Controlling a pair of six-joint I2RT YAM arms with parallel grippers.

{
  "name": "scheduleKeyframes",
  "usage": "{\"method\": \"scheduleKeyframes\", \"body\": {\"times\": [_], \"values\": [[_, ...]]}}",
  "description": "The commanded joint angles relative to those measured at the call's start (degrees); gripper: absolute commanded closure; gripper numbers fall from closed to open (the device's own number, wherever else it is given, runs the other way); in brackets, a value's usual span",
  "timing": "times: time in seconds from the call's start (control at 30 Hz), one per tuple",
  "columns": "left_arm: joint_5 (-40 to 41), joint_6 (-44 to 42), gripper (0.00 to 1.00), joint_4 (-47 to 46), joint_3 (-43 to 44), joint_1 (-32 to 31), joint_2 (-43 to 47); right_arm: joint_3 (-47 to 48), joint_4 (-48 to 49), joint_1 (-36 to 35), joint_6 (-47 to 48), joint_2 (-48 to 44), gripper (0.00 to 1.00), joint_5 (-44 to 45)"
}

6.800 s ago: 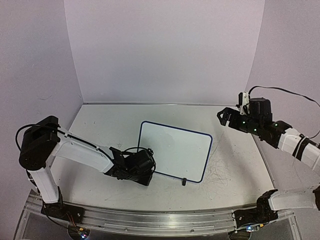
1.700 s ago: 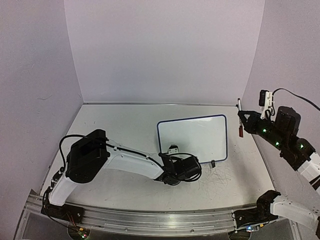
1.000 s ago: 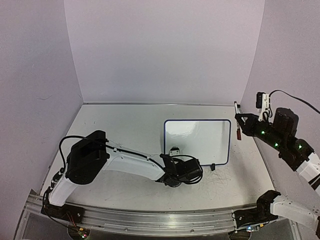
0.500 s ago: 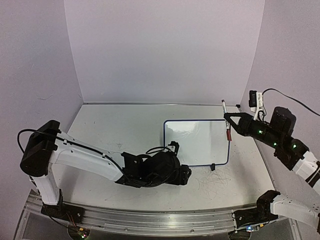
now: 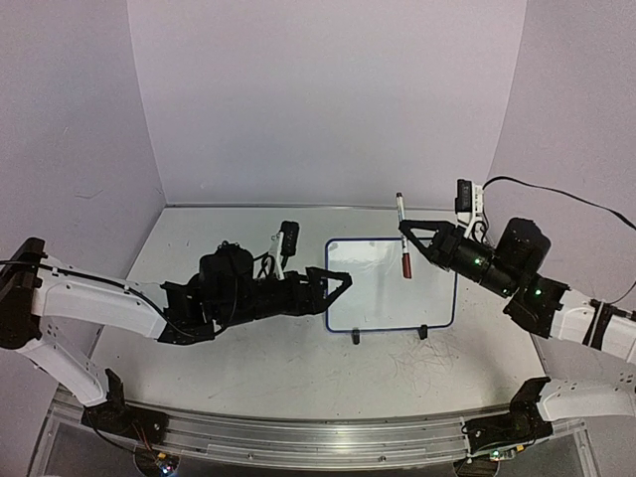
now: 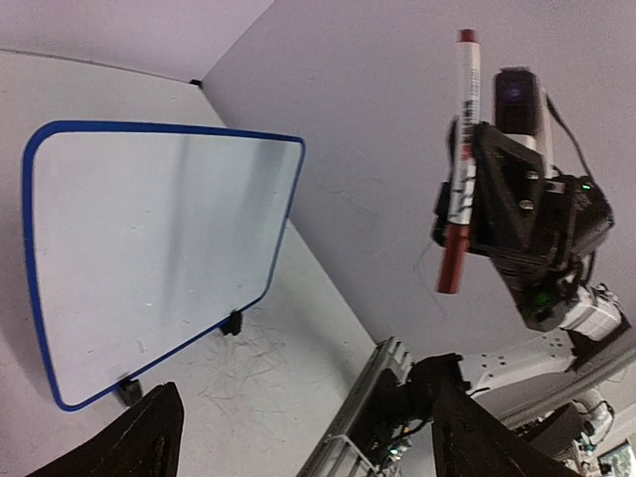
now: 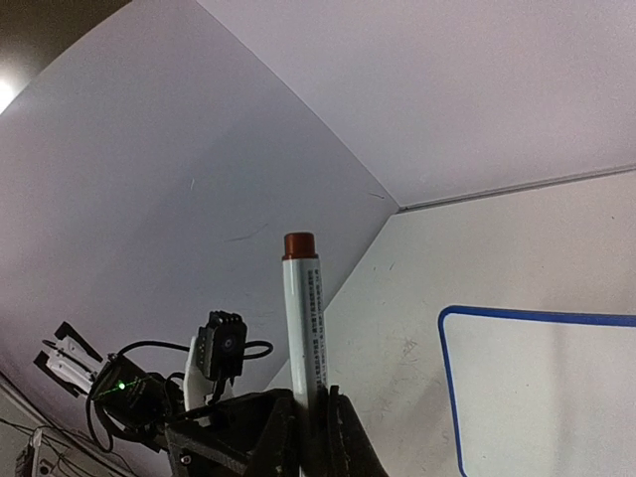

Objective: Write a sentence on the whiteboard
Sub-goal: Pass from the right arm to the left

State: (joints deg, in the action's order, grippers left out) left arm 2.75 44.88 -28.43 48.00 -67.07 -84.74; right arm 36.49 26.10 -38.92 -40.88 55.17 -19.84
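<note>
The pale worktop (image 5: pixel 199 238) fills the lower half of the top view. The blue-framed whiteboard (image 5: pixel 388 293) is seen resting on it, right of centre. At the board's left edge, the left claw (image 5: pixel 333 291) is spread apart, empty. Over the board's upper edge, the right claw (image 5: pixel 406 233) is clamped on a red-ended marker (image 5: pixel 400 211).

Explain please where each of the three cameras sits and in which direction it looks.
Top external: above and behind the bases, looking down on the table; both arms show in part, with the left gripper and right gripper near the whiteboard.
Left wrist: on the left arm, facing right across the board; its own open fingers frame the bottom.
Right wrist: on the right arm, facing left toward the wall; its own fingers are shut on the marker.
Shared: both wrist views show the whiteboard and the marker.
</note>
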Motion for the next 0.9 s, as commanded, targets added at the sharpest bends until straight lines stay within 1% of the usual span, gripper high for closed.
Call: {"method": "scheduleKeyframes", "body": {"times": [0.0, 0.1, 0.3, 0.4, 0.53, 0.7, 0.87], "values": [[-7.33, 0.41, 0.12, -12.32, -1.74, -0.34, 2.73, 2.14, 11.61, -2.32, -4.20, 3.39, 1.00, 3.60], [-8.10, 1.50, 0.11, -13.72, -1.04, -0.35, 1.31, 3.77, 14.28, -3.74, -5.46, 5.62, 1.00, 4.42], [-12.43, 1.56, 0.11, -17.51, 2.40, -0.34, -2.61, 4.67, 16.97, -5.04, -7.50, 8.06, 1.00, 4.36], [-14.73, 1.41, 0.13, -19.03, 4.75, -0.32, -4.70, 4.41, 17.46, -5.60, -8.07, 8.38, 1.00, 4.57], [-15.79, 0.91, 0.15, -19.85, 7.38, -0.34, -6.90, 3.85, 18.27, -6.30, -8.97, 8.66, 1.00, 4.32], [-16.51, -0.95, 0.22, -20.53, 10.39, -0.34, -8.90, 2.98, 19.11, -7.45, -9.78, 8.95, 1.00, 4.26], [-16.14, -0.75, 0.30, -20.54, 12.45, -0.20, -10.65, 2.57, 19.51, -8.46, -10.04, 8.60, 1.00, 4.20]]}}
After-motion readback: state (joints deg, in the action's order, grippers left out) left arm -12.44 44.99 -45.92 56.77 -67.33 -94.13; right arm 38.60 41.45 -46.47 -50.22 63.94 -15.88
